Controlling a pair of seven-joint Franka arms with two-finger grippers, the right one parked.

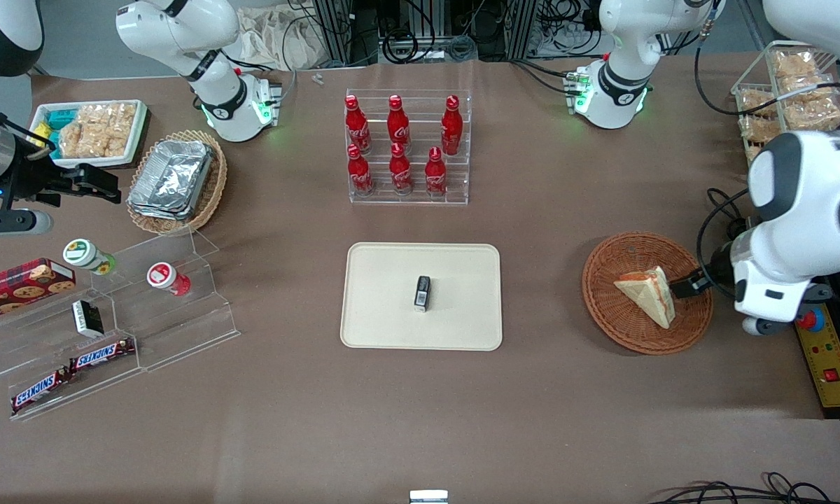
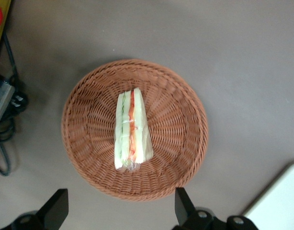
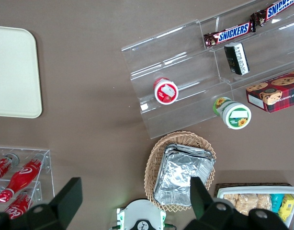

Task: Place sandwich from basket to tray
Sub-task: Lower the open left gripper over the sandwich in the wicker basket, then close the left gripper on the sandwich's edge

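Gripper (image 2: 119,211) hovers above the round reddish-brown wicker basket (image 2: 84,158), fingers (image 2: 56,207) spread wide; the triangular white-bread sandwich (image 2: 131,130) lies below and ahead of them, its long axis crossing their gap.

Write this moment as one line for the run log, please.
phase: approach | gripper: open, above basket | sandwich: in basket, not grasped | tray: holds one small dark item

Shop-style clutter around the work area

Six red cola bottles (image 1: 402,147) stand in a clear rack; foil containers (image 1: 171,176) fill a tan oval basket (image 1: 210,192); Snickers bars (image 1: 101,355), a cookie box (image 1: 21,283) and two small jars (image 1: 169,278) sit on acrylic steps.
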